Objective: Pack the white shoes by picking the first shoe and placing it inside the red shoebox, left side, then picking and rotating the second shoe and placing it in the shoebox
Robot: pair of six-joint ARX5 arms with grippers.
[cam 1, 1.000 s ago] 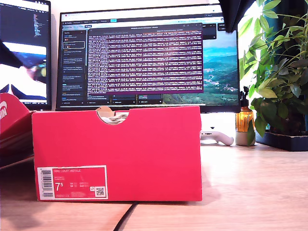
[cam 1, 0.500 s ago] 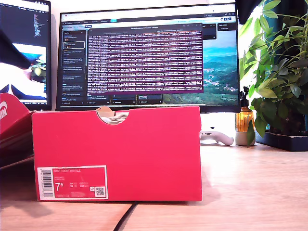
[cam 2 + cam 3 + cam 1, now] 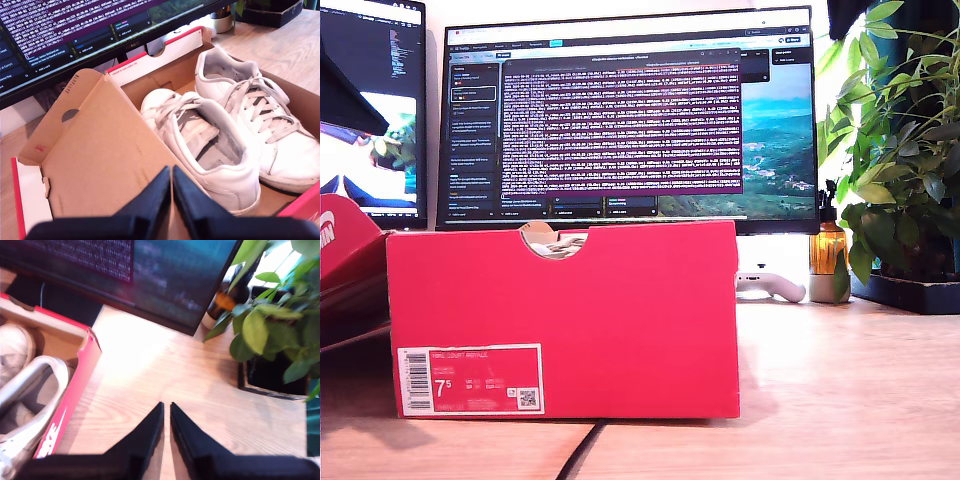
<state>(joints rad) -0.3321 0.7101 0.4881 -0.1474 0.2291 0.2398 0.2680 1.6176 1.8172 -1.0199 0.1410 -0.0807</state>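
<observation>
Both white shoes [image 3: 220, 135] in red shoebox [image 3: 560, 320], beyond closed first tool [image 3: 171, 172].

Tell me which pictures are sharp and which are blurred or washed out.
The exterior view is sharp, the red shoebox evenly lit, with daylight burning out behind the plant. The first wrist view is crisp on both white shoes. The second wrist view is soft all over, with glare on the desk.

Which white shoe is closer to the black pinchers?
The shoe with its heel toward my first gripper; its heel sits right beside the fingertips. The other shoe lies beyond it, pointing the opposite way.
</observation>
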